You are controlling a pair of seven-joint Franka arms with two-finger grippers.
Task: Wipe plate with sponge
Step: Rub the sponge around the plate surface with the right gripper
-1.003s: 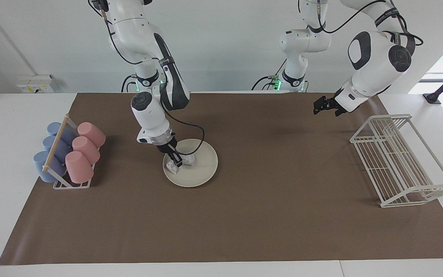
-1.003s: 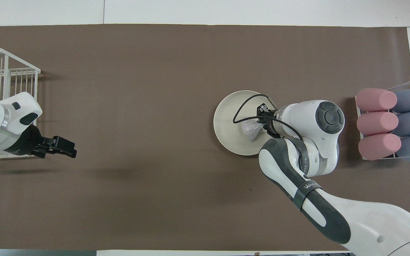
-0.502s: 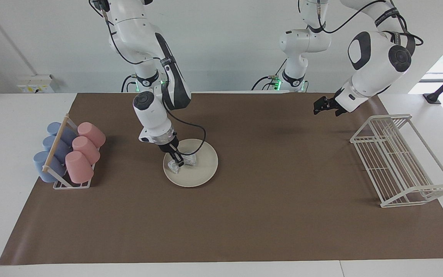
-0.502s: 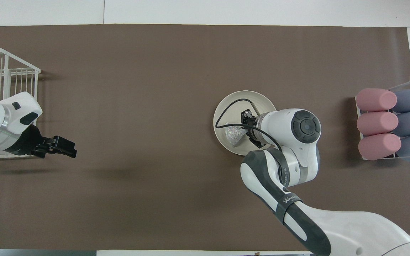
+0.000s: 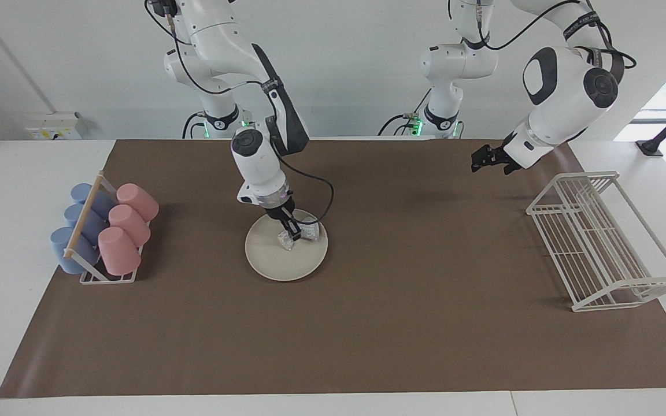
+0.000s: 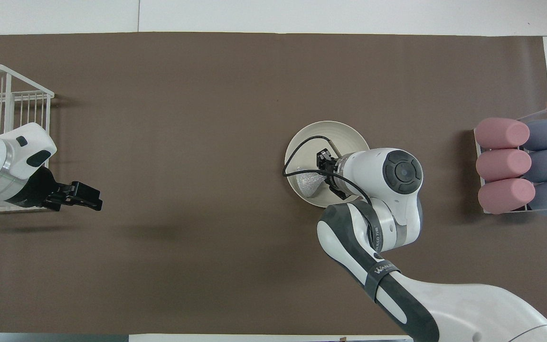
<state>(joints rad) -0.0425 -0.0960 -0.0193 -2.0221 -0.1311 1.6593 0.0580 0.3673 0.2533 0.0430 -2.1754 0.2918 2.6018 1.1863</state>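
The cream-white plate (image 5: 275, 257) (image 6: 340, 135) lies on the brown mat, toward the right arm's end of the table. My right gripper (image 5: 291, 229) (image 6: 323, 176) is shut on the silvery speckled sponge (image 5: 301, 236) (image 6: 307, 181) and presses it on the plate's part nearer to the robots, toward the left arm's end. My left gripper (image 5: 479, 160) (image 6: 83, 199) hangs above the mat beside the wire rack and holds nothing; that arm waits.
A white wire rack (image 5: 599, 240) (image 6: 3, 102) stands at the left arm's end of the mat. A holder with pink and blue cups (image 5: 104, 228) (image 6: 523, 164) stands at the right arm's end. A black cable (image 6: 302, 147) loops over the plate.
My right gripper has slid the sponge across the plate toward the left arm's end and a little toward the robots. The left arm has not moved.
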